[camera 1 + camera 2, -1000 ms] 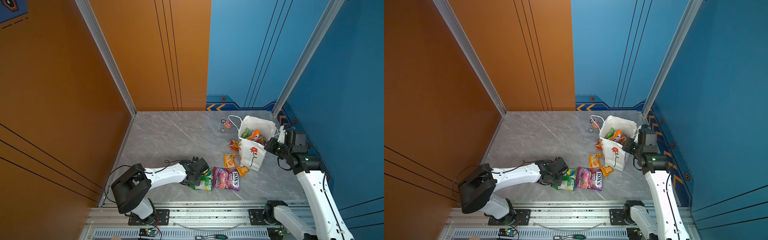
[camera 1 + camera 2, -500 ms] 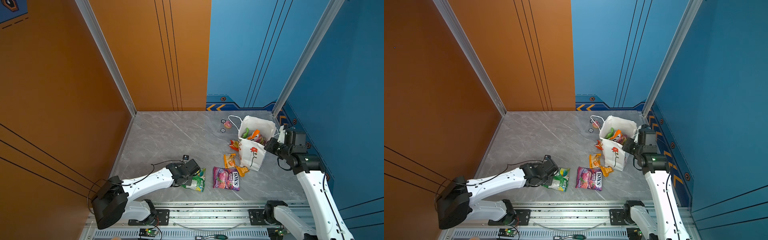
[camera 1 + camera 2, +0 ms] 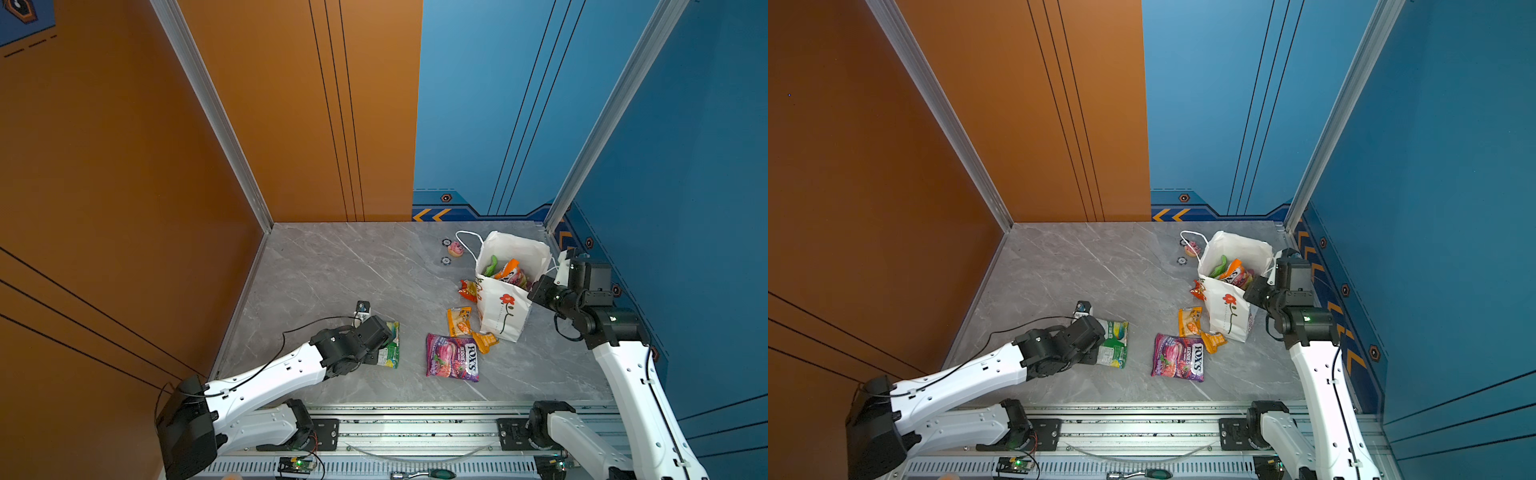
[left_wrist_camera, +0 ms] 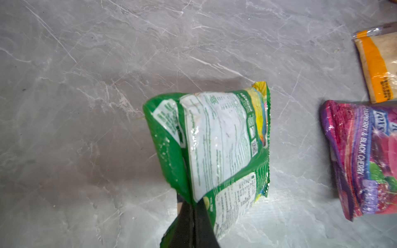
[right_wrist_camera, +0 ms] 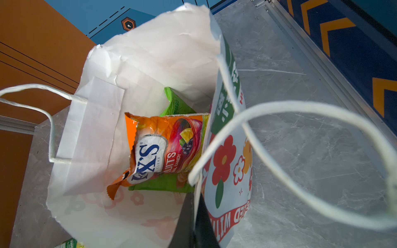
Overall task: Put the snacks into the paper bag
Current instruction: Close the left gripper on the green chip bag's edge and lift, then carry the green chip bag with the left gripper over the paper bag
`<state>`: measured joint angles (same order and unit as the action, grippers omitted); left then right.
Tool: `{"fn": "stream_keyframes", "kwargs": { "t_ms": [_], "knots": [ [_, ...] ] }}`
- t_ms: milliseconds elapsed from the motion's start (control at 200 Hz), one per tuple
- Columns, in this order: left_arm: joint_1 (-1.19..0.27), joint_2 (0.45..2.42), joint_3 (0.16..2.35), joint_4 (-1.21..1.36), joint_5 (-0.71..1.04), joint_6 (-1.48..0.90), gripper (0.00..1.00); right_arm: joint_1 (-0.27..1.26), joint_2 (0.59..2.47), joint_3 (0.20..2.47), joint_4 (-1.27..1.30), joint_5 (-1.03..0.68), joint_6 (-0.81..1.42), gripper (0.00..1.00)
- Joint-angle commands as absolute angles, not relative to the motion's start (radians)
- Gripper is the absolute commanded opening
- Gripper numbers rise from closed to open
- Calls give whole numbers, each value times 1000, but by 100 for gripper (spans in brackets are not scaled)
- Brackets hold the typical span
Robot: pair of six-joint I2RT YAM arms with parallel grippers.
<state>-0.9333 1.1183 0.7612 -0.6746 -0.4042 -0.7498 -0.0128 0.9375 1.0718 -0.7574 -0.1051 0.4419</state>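
Snacks (image 3: 509, 269) here are light, glossy film pouches, so expect them to slip and fold. Pinch a sealed edge or corner, not the puffy middle.

Farthest left, your left fingers (image 4: 185, 221) are closed on a corner of the green packet (image 4: 214, 146), which buckles and droops from that pinch. I cannot tell whether it is wholly clear of the counter (image 3: 332, 270).

Next lies the purple packet (image 3: 452, 361), flat and apart from the green one. Then come two orange packets (image 3: 459, 321), the smaller at the purple's corner, both just beside the bag (image 3: 500, 316). A red-orange one (image 3: 468, 290) rests against the bag's side, and more packets sit inside.

Your right fingers (image 5: 187, 214) are clamped on the bag's rim, holding the mouth open. The paper is thin and will crumple. The cord handle (image 5: 279, 111) hangs loose by the mouth and could snag a drop. The pink toy (image 3: 455, 248) and disc (image 3: 446, 260) behind the bag are not yours to pack.
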Motion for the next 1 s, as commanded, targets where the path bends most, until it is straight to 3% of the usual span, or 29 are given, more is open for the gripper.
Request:
{"fn": "stream_keyframes", "kwargs": {
  "t_ms": [0,991],
  "knots": [
    [-944,1103,806,-680,-448,-744,0,-5,929,1070,-730,-120,429,0],
    [-744,917,977,-675,-512,-525,0,19,933,1096,-746,-110,428,0]
  ]
}}
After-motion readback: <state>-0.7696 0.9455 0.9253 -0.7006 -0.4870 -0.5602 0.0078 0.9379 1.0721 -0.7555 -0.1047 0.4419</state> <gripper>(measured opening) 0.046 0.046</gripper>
